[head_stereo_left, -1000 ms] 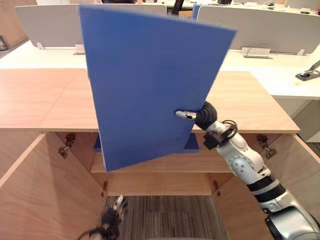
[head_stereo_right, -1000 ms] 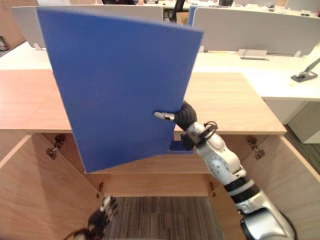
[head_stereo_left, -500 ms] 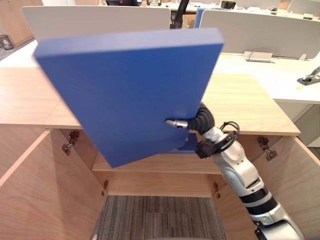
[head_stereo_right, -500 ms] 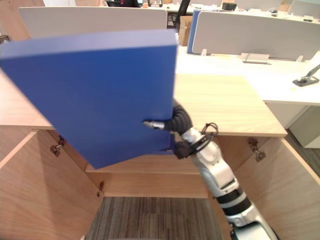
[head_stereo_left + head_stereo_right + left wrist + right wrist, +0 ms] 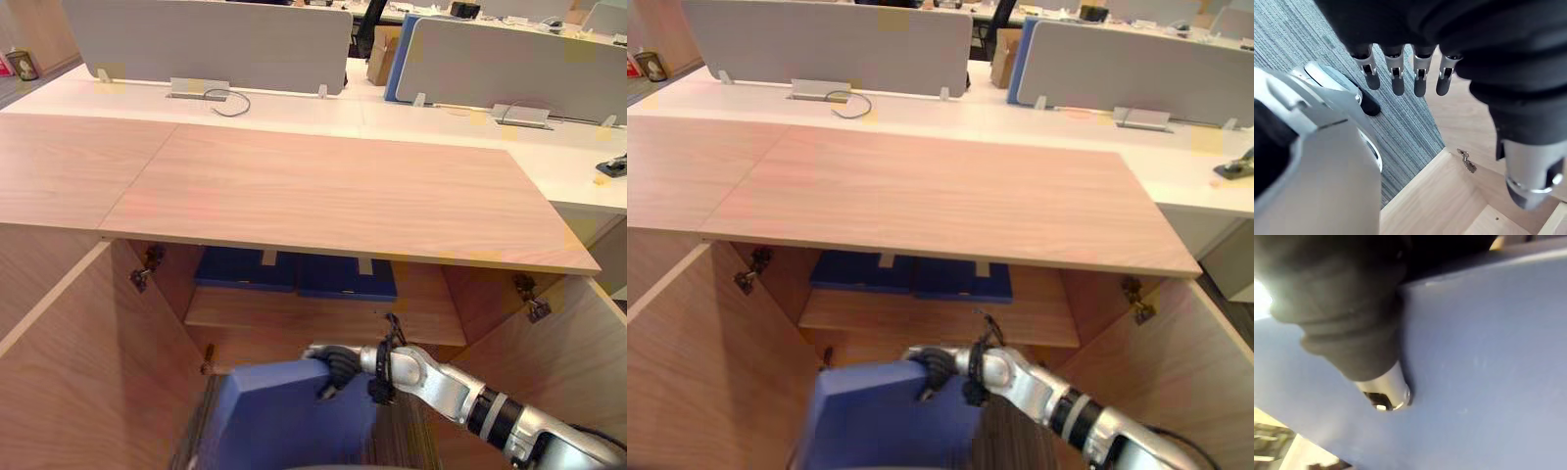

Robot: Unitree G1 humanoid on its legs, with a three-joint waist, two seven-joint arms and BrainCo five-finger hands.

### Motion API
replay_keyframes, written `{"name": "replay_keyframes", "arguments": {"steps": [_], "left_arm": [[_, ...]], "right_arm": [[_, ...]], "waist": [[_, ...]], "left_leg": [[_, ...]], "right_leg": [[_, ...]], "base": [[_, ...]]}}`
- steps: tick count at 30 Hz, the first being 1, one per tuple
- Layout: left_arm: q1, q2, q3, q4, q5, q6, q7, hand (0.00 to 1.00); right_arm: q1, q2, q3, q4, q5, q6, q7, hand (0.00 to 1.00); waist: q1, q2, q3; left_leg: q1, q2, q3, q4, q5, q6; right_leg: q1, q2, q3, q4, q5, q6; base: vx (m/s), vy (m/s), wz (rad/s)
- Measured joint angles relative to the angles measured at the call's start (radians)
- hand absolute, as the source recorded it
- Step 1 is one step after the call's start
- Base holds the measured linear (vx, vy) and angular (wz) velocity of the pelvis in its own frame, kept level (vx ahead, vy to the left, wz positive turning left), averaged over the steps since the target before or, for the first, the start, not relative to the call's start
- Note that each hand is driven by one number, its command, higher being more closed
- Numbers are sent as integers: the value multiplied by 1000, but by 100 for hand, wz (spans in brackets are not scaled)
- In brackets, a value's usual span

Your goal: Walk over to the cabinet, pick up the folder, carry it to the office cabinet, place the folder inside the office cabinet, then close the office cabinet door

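Blue folder (image 5: 284, 421) hangs low before the open wooden office cabinet (image 5: 343, 196), below its shelf (image 5: 323, 318). Eye views: right hand (image 5: 335, 361) curled round the folder's upper right edge. Right wrist view adds the thumb (image 5: 1383, 394) pressed on the blue face. Left wrist view: my left hand (image 5: 1398, 78), fingers relaxed, empty, over striped grey carpet (image 5: 1288, 34). More blue folders (image 5: 245, 269) lie on the shelf; grey desk dividers (image 5: 206, 44) behind.

You're in an office: white desks (image 5: 294, 106) with grey divider screens (image 5: 206, 44) stand behind the wooden cabinet (image 5: 323, 196), on striped carpet (image 5: 1303, 44).
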Motion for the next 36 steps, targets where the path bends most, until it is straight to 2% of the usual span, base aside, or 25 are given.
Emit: {"name": "replay_keyframes", "arguments": {"steps": [4, 6, 8, 10, 11, 12, 17, 19, 20, 22, 25, 27, 28, 30, 31, 32, 33, 36], "left_arm": [[-23, 4, -49, -2, 39, 0, -1, 0], [-39, 2, -88, -6, 42, 0, -4, 0], [-36, 0, -114, -22, 41, 0, -6, 0], [-33, 0, -121, -23, 37, -1, -7, 0], [-29, 0, -122, -23, 30, -1, -7, 0], [-26, 1, -123, -23, 29, -1, -7, 0], [-32, 0, -135, -26, -19, 1, -1, 0], [-30, -1, -127, -42, -47, 3, 4, 0], [-30, -2, -118, -49, -52, 3, 5, 0], [-31, -14, -65, -71, -84, 3, 18, 0], [-25, -43, 2, -98, -106, 3, 44, 0], [-25, -60, 25, -113, -125, 3, 52, 0], [-25, -67, 26, -119, -126, 3, 53, 0], [-25, -97, 47, -142, -127, 2, 63, 0], [-25, -102, 50, -146, -127, 2, 65, 0], [-25, -115, 58, -159, -128, 2, 76, 0], [-25, -116, 58, -161, -128, 2, 78, 0], [-36, -127, 58, -207, -136, -2, 96, 0]], "right_arm": [[50, 81, -116, 246, -113, 25, 4, 100], [54, 138, -255, 395, -125, 53, -24, 100], [52, 171, -374, 496, -104, 81, -55, 100], [42, 198, -478, 597, 23, 112, -92, 100], [46, 227, -542, 659, 195, 135, -109, 100], [50, 266, -582, 706, 308, 146, -131, 100], [66, 389, -612, 772, 692, 185, -193, 100], [45, 452, -696, 772, 892, 187, -215, 100], [32, 465, -721, 772, 958, 184, -223, 100], [-15, 504, -794, 737, 1232, 150, -253, 100], [-24, 536, -856, 587, 1426, 86, -264, 100], [-44, 554, -902, 515, 1512, 45, -269, 100], [-52, 561, -924, 492, 1531, 32, -271, 100], [-92, 574, -987, 408, 1586, -31, -281, 100], [-101, 573, -992, 397, 1585, -48, -288, 100], [-109, 570, -1004, 353, 1587, -90, -320, 100], [-109, 571, -1008, 342, 1588, -97, -326, 100], [-114, 581, -1040, 196, 1586, -167, -383, 100]], "waist": [[-4, 15, 24], [-5, 36, 38], [-2, 45, 44], [1, 47, 45], [0, 49, 47], [-3, 51, 53], [0, 60, 85], [7, 60, 99], [8, 59, 104], [22, 62, 126], [27, 66, 132], [27, 72, 138], [27, 75, 142], [30, 87, 150], [31, 89, 152], [38, 95, 165], [38, 96, 167], [43, 113, 231]], "left_leg": [[1, 0, -2, 2, 0, 0], [2, 0, -13, 4, 0, 0], [1, -1, -25, 4, 0, 0], [0, -1, -30, 4, 0, 0], [0, -1, -32, 4, -1, 0], [0, -1, -32, 4, -1, 0], [-4, -1, -35, 6, 0, 0], [-29, -2, -50, 18, 0, 0], [-36, -2, -55, 22, 0, 0], [-41, -3, -58, 25, 0, 0], [-57, -9, -68, 27, 2, 2], [-73, -12, -80, 34, 3, 3], [-77, -13, -83, 36, 4, 3], [-102, -16, -85, 44, 8, 4], [-111, -16, -85, 47, 9, 4], [-135, -16, -88, 65, 9, 5], [-143, -16, -88, 72, 9, 5], [-230, -17, -88, 179, -3, 15]], "right_leg": [[2, -1, -2, 1, 0, 0], [15, -1, -12, 0, 0, 0], [23, -1, -24, -1, -1, 0], [25, -1, -32, -1, -2, 0], [27, -1, -33, -1, -3, 0], [27, -1, -33, -1, -3, -1], [24, -1, -35, -1, -3, -1], [17, -2, -45, -1, -2, -1], [16, -2, -49, -1, -2, -2], [16, -5, -59, -1, -1, -3], [13, -11, -75, -2, -1, -2], [13, -16, -91, -2, -1, -2], [12, -17, -96, -2, -1, -1], [-9, -24, -99, 7, -1, -1], [-18, -26, -99, 10, -1, -1], [-32, -30, -105, 21, -3, 1], [-39, -32, -105, 27, -4, 2], [-109, -61, -105, 133, -42, 0]], "base": [[-1, 3, 1], [-1, 12, 12], [-7, 11, 16], [-9, 12, 9], [0, 0, 0], [0, 0, 0], [-3, 3, 1], [-11, 14, 15], [-14, 9, 18], [-19, 8, 9], [-2, 22, 13], [0, 17, 19], [-15, 24, 19], [-22, 28, 8], [-30, 30, 9], [-24, 20, 8], [-41, 33, 11], [-90, 36, 12]]}}
